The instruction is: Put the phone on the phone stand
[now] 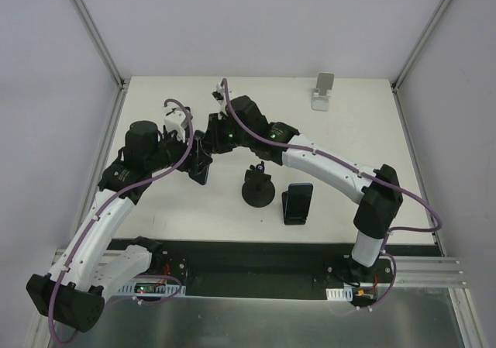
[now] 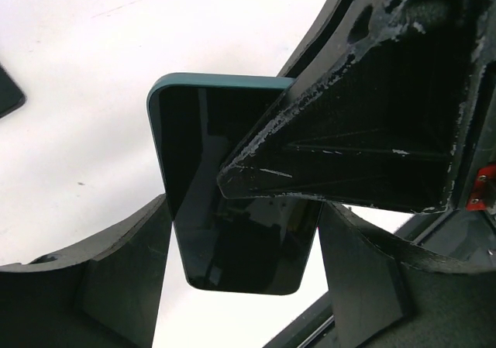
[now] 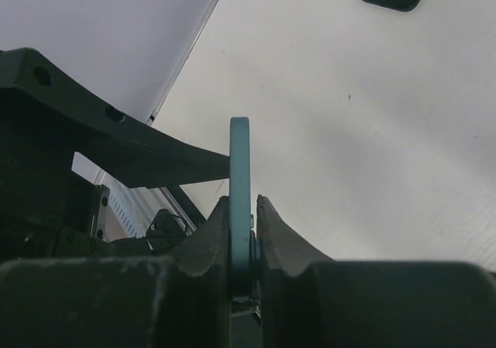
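**Teal phone held between the two hands.** The teal phone (image 1: 202, 170) is off the table (image 1: 356, 123), at left of centre, where the two arms meet.

- The right hand (image 1: 211, 148) is clamped on it. In the right wrist view the phone (image 3: 239, 162) stands edge-on, and the two fingers (image 3: 280, 239) press its front and back faces.
- The left hand (image 1: 192, 162) is closed on it too. In the left wrist view the phone's dark screen (image 2: 198, 170) faces the camera, its lower half sits between that hand's fingers (image 2: 124, 278), and they lie against its two long edges.
- One finger of the right hand (image 2: 364, 146) crosses the upper right of the screen.

To the right of the hands, apart from them, a round-based black stand (image 1: 257, 190) sits on the table. Just to the right of it a second, dark phone (image 1: 299, 199) leans on its own black stand (image 1: 294, 218). A silver stand (image 1: 323, 92) sits at the far edge.
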Controlling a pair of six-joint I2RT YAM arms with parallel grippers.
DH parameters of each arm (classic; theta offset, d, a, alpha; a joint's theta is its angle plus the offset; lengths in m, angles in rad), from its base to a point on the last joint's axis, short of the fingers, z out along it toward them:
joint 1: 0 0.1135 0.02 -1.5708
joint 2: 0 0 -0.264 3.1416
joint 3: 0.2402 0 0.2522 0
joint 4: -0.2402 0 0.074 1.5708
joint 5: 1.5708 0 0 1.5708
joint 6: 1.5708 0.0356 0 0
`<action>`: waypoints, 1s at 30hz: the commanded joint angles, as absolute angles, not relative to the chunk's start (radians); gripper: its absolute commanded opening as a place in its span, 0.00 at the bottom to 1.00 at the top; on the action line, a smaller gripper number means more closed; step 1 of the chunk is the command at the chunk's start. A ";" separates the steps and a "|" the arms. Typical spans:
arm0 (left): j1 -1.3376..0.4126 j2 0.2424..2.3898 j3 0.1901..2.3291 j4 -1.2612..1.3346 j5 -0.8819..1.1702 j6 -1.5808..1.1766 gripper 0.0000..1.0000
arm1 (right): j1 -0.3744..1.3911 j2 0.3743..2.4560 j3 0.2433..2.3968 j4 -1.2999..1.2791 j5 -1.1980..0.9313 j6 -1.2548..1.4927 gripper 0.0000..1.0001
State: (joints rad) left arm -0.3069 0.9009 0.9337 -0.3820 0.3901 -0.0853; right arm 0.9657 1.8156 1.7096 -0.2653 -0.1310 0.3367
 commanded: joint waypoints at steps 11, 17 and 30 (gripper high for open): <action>-0.321 0.715 0.914 -0.180 0.616 -0.227 0.64 | 0.884 1.137 1.263 -0.109 0.000 0.118 0.01; -0.458 0.732 0.761 -0.065 0.571 -0.275 0.52 | 0.868 0.846 1.181 -0.339 0.201 -0.039 0.01; -0.847 0.897 0.643 0.146 0.005 -0.124 0.42 | 0.868 0.618 0.997 -0.391 0.010 -0.095 0.01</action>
State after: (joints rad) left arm -0.8257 0.8665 0.6697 0.0093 0.1551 -0.1513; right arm 0.8680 0.6296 1.0042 -0.4534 0.1181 -0.0696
